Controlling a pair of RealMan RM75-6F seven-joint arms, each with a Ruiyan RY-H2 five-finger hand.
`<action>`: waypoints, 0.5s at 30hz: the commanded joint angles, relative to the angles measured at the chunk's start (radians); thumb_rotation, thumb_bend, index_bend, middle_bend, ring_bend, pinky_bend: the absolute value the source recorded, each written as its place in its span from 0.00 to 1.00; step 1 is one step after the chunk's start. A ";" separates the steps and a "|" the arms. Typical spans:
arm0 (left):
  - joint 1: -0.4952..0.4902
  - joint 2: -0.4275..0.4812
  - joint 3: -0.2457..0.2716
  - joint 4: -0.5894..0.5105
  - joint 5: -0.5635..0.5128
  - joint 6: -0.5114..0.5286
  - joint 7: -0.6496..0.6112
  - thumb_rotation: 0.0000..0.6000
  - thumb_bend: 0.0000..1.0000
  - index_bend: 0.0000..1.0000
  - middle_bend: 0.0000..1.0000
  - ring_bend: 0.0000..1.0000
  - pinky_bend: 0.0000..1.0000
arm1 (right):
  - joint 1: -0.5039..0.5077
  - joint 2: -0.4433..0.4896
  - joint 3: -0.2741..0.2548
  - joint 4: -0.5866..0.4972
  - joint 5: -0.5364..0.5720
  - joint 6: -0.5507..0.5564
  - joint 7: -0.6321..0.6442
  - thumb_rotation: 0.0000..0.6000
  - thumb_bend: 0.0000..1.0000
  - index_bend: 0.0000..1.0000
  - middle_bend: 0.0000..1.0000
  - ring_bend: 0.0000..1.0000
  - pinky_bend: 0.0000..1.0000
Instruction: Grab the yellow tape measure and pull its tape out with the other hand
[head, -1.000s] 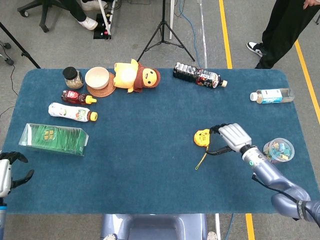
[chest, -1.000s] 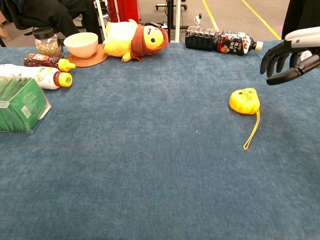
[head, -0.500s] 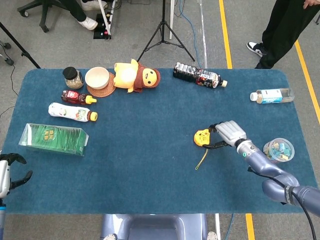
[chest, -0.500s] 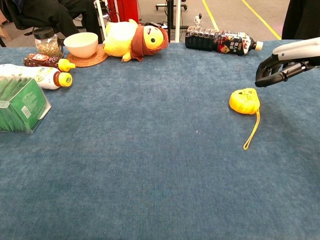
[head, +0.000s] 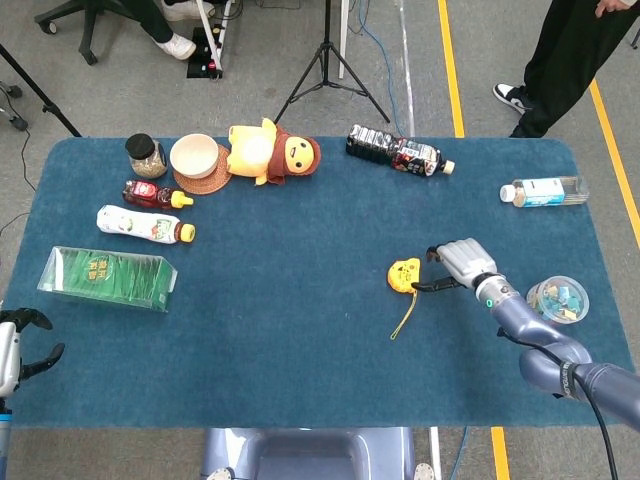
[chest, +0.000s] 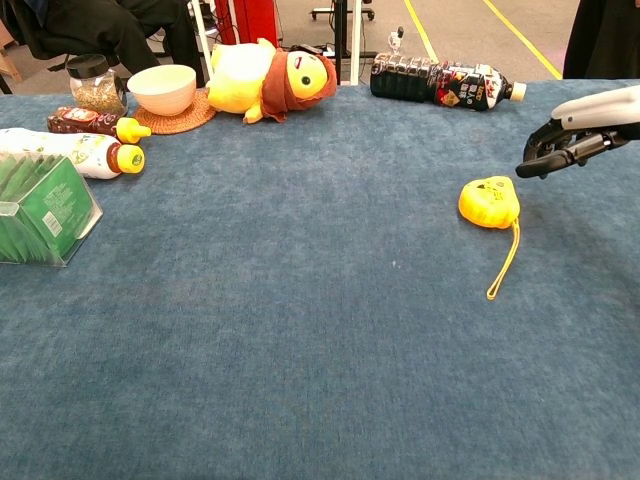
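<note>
The tape measure (head: 404, 275) lies flat on the desk (head: 300, 330), just beside our right hand (head: 460, 262) on the side of the fingertips. In the chest view the hand (chest: 580, 135) hangs a little above and behind it, and we see a gap between them, so we judge that it does not touch the case yet. The fingers (chest: 545, 160) are curled down toward the thumb and low, slightly apart, and they hold nothing. A thin yellow strap (head: 405, 318) runs from the case toward us, away from the hand.

We judge the case to be hard plastic, small and rounded, rather light but with some weight from the coiled steel inside. It is stiff, so it will not deform, but the smooth round shell may slip or slide away on the cloth if we push from one side only. We think the best hold is around the flat faces, thumb on one and fingers on the other, leaving the mouth of the tape free. We cannot tell from these views where the tape tip is.

Our left hand (head: 25, 345) is well apart, at the near left edge of the desk, spread and holding nothing. It will need a fine pinch for the small tip.
</note>
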 joint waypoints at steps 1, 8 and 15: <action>0.000 0.000 0.001 0.001 0.000 -0.002 -0.003 1.00 0.20 0.50 0.46 0.33 0.34 | 0.006 -0.011 -0.011 0.019 0.012 -0.004 -0.013 0.09 0.19 0.28 0.31 0.29 0.31; 0.001 0.002 0.003 0.005 0.003 -0.003 -0.011 1.00 0.20 0.50 0.46 0.33 0.34 | 0.019 -0.033 -0.026 0.045 0.034 -0.012 -0.032 0.09 0.19 0.28 0.31 0.29 0.31; 0.004 0.003 0.004 0.010 0.003 -0.003 -0.015 1.00 0.20 0.50 0.46 0.33 0.34 | 0.034 -0.051 -0.033 0.057 0.050 -0.017 -0.044 0.09 0.19 0.28 0.31 0.29 0.31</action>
